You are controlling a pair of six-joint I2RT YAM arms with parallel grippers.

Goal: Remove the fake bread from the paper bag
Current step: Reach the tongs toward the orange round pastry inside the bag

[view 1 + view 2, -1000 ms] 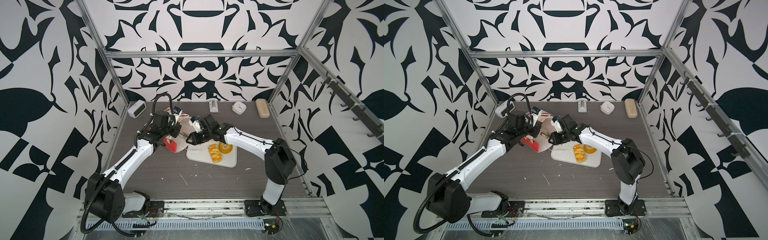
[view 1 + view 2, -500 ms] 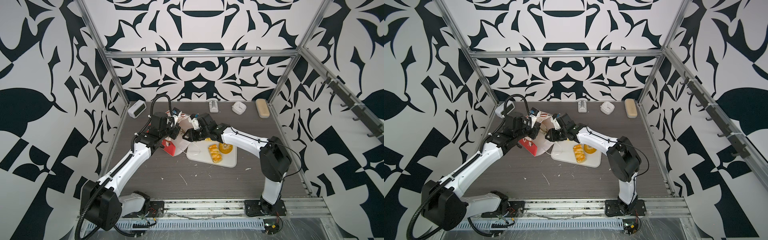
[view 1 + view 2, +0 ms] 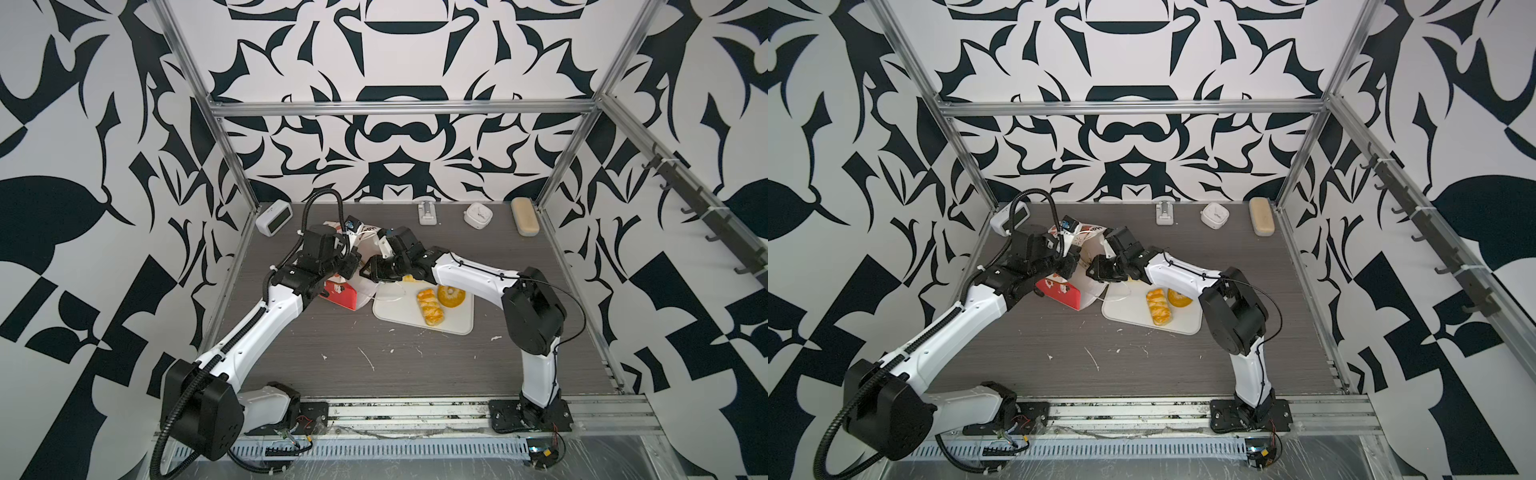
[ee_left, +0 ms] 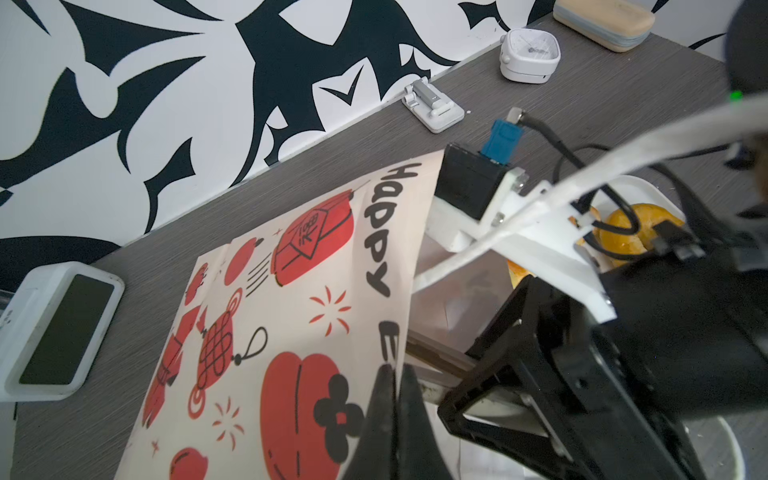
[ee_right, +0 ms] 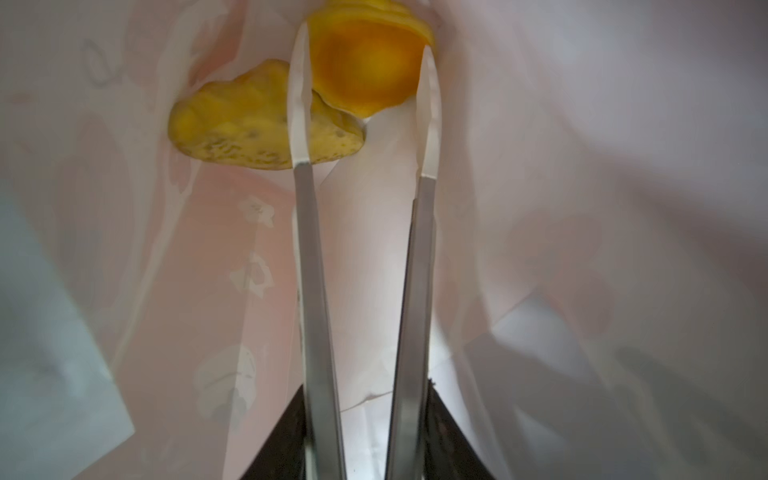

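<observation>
**Right gripper at a pastry inside the bag, left gripper pinching the rim**

In both top views we see the tall red-and-cream printed paper bag (image 3: 341, 293) (image 3: 1064, 293) tipped over on the dark grey wood-grain table (image 3: 415, 365). Its mouth faces the flat white plastic tray (image 3: 409, 322) just beside it.

The left gripper (image 4: 392, 376) is clenched on the mouth edge of the paper bag (image 4: 291, 311), with the black fingers pressed together on the paper.

The right gripper (image 5: 365, 45) reaches deep inside the paper bag (image 5: 540, 166). Its long metal fingers (image 5: 305, 249) sit on either side of a round glossy golden-orange toy pastry (image 5: 365, 83). The tips are still part open around it, so we read it as not yet grasped. A lumpy pale yellow toy pastry (image 5: 245, 129) lies touching the orange pastry, against the white inner wall.

Three pieces are already on the white tray:
- a long striped golden loaf (image 3: 430, 307) (image 3: 1158, 307)
- a golden ring bagel (image 3: 452, 296) (image 3: 1177, 300), partly hidden under the right arm
- a yellow piece, mostly hidden by the right gripper
</observation>
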